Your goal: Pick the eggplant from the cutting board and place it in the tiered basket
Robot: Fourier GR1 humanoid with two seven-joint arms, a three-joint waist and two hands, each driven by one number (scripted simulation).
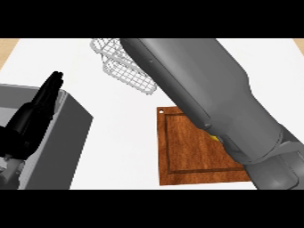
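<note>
Counter: we look down on a white, smooth counter (125, 133) with pale wood edging at the top corners.
Cutting board: a reddish-brown rectangular wooden cutting board (187, 151) lies flat on it, with a groove running inside its rim and a small hole in one corner.
Basket: a white wire-mesh tiered basket (125, 71) stands beyond the board, partly hidden by the arm.
Right arm: our broad grey right forearm (207, 98) crosses diagonally over the board's right side and the basket, blocking most of what lies behind; its hand is hidden, so we cannot tell how its fingers stand.
Left hand: our black left hand (32, 118) rests at the left, fingers straight, together and pointing up.
Grey box: a plain grey block-shaped box (55, 147) sits under that hand.
Eggplant: we cannot see it; only a small yellow sliver (214, 137) shows at the arm's edge.
Writing: we read none.
</note>
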